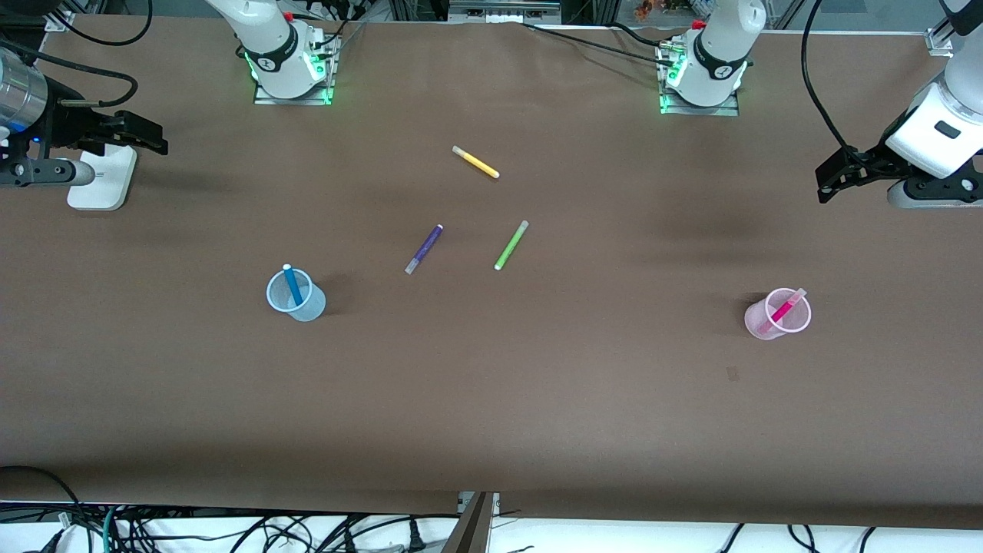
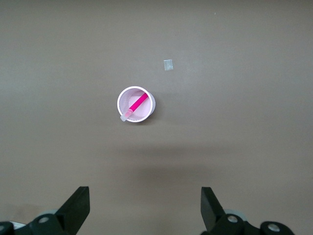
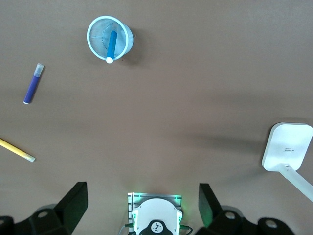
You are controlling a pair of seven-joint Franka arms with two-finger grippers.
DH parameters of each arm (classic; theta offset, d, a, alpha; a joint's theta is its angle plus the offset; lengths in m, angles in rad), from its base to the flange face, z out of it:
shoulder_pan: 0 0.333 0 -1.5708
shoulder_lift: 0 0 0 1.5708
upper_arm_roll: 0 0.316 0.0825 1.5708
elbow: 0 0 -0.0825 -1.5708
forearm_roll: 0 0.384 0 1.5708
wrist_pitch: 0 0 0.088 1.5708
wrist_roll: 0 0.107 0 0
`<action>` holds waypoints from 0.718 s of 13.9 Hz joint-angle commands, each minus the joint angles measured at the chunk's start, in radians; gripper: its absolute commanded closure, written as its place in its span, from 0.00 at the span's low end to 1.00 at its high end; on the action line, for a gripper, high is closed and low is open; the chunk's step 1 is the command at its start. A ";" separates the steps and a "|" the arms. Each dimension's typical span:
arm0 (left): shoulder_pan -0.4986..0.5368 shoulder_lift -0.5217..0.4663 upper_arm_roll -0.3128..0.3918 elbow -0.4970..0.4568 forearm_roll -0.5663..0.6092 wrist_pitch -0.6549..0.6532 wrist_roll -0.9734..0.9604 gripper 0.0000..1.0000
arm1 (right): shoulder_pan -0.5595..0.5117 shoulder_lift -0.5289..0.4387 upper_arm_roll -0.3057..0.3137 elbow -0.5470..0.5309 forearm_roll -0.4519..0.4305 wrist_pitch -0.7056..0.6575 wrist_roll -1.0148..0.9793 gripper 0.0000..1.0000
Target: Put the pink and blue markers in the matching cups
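Note:
The blue marker stands tilted inside the light blue cup, toward the right arm's end of the table; the right wrist view shows this marker and cup too. The pink marker leans inside the light pink cup, toward the left arm's end; the left wrist view shows this marker and cup too. My left gripper is open and empty, high over the table's left-arm end. My right gripper is open and empty, high over the right-arm end.
A purple marker, a lime-green marker and a yellow marker lie loose mid-table, farther from the front camera than the cups. A white stand sits under the right gripper. A small square patch lies near the pink cup.

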 commanded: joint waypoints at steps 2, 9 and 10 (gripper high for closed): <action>0.002 0.013 -0.003 0.032 0.011 -0.023 0.016 0.00 | 0.027 -0.020 -0.027 -0.021 -0.019 0.011 -0.004 0.00; 0.002 0.013 0.001 0.034 0.005 -0.026 0.013 0.00 | 0.027 -0.018 -0.027 -0.021 -0.018 0.014 -0.003 0.00; 0.002 0.013 0.001 0.034 0.005 -0.026 0.013 0.00 | 0.027 -0.017 -0.029 -0.021 -0.016 0.014 -0.004 0.00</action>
